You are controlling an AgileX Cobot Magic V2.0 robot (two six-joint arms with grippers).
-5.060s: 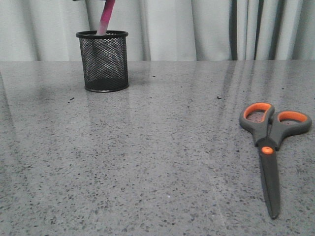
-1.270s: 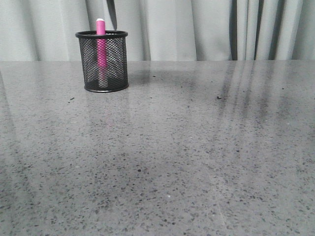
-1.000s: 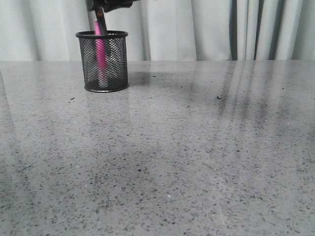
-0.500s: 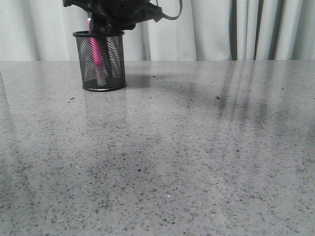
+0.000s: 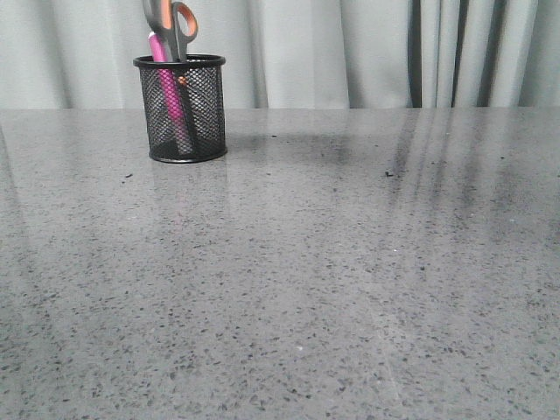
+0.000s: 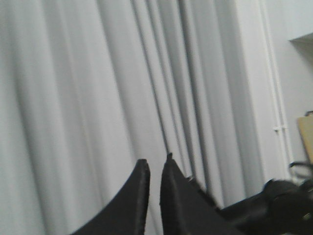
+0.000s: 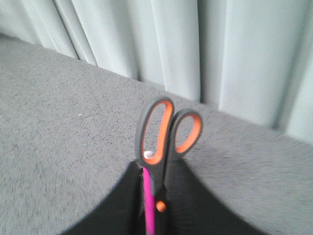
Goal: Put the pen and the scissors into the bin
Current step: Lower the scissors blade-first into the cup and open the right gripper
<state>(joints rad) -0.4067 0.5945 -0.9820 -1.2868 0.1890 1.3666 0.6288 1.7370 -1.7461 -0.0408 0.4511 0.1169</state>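
Front view — scissors (image 5: 171,26), pen (image 5: 166,83) in bin (image 5: 180,109)

A grey speckled stone-look bench (image 5: 332,289) fills most of the front view, its glossy surface carrying faint streaky reflections. Behind its far edge hang pale grey-white pleated fabric curtains (image 5: 367,48), falling in vertical folds across the whole background. A small dark speck (image 5: 388,173) lies on the bench toward the right.
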